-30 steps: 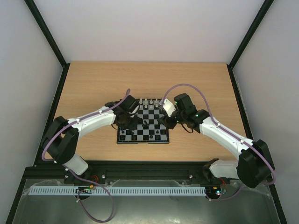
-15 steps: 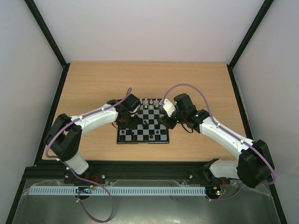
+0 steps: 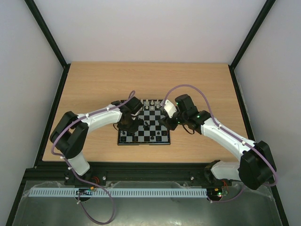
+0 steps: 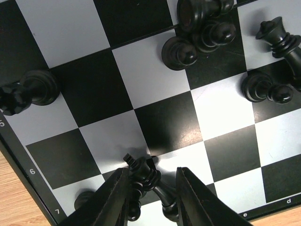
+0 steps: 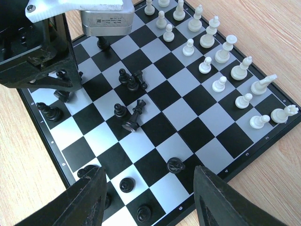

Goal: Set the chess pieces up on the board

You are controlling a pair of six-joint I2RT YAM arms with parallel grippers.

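Wooden worktop [image 3: 94,84] carries the board [image 3: 155,123]. Near its left edge, the left gripper [image 4: 153,176] narrowly pinches a tilted black piece [image 4: 142,175]. The right gripper [image 5: 149,170] gapes wide and empty above scattered black chessmen [image 5: 131,115].

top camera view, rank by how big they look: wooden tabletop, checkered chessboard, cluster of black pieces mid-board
1. light wooden tabletop
2. black-and-grey checkered chessboard
3. small cluster of black chess pieces mid-board

Bright, even light; soft shadows; faint sheen on the board [image 4: 155,75].
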